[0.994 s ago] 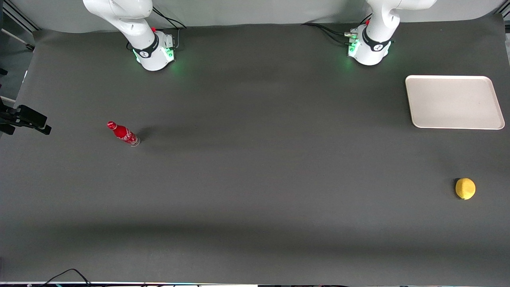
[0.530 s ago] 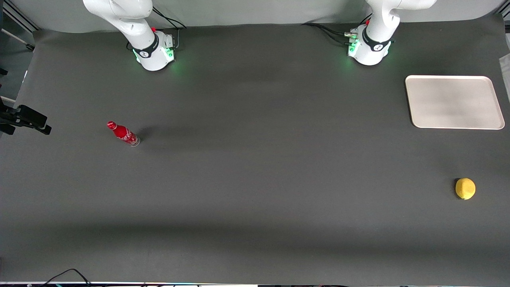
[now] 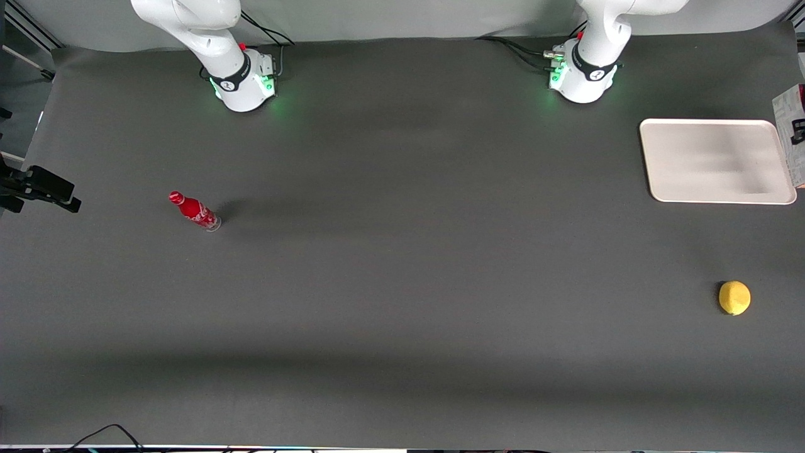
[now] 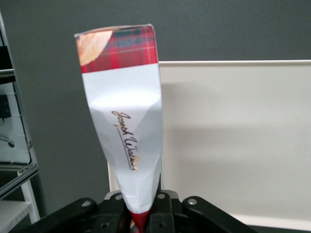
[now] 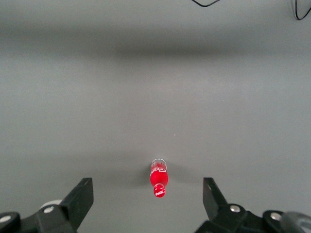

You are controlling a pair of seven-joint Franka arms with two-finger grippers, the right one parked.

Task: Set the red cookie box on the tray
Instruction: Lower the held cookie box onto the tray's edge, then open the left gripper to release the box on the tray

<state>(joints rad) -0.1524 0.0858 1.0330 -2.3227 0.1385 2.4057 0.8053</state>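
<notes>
gripper point(image 4: 141, 213): fingers are being pressed onto the narrow end of the red cookie box point(image 4: 124, 116), which is being held in the air just beside the tray point(image 4: 233, 141), at its edge toward the working arm's end of the table. tray: nothing is being carried on it. in the front view the box point(image 3: 793, 126) is being cut off by the picture's edge.
</notes>
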